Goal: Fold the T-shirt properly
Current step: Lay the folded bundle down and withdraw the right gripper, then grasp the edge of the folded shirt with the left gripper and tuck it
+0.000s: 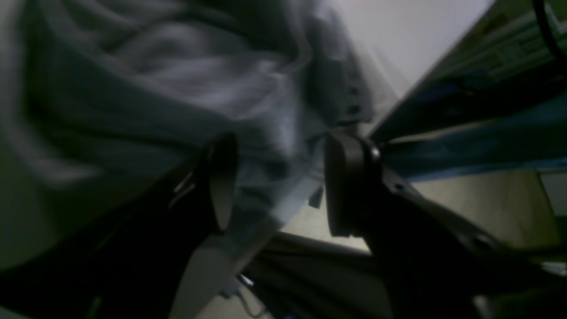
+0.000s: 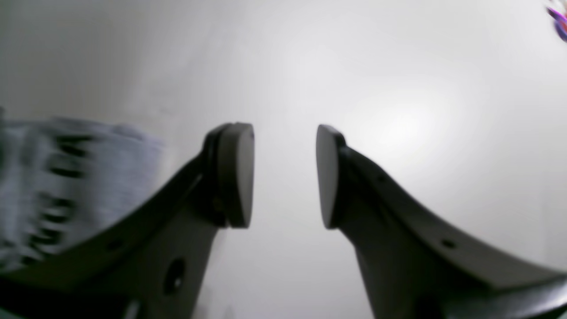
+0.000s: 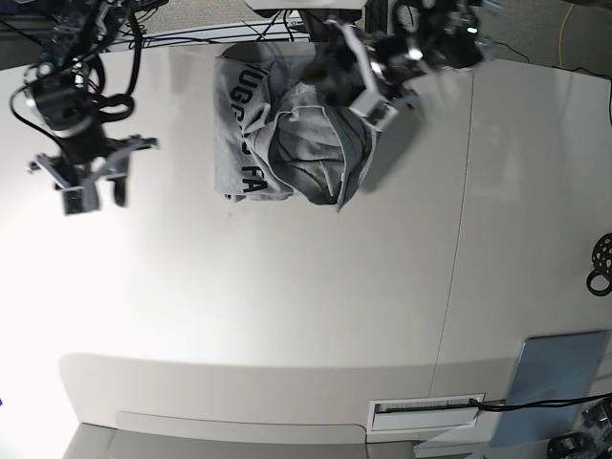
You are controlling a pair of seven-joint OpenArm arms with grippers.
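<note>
Ideally, the left gripper, spread and empty over the crumpled grey T-shirt, should pinch one outer edge. The right gripper, also parted and empty, could anchor the lettered side.

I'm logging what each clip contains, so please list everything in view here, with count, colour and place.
shirt: one, grey with black letters, crumpled at the far side of the table
table: one, whitish, under the shirt
blue panel: one, blue-grey, base view's lower right
tape roll-like ring: one, black, base view's right edge
cables: several, mostly black, around the table's edges
left claw: one, black, open, over the shirt
right claw: one, black, open, beside the shirt
</note>
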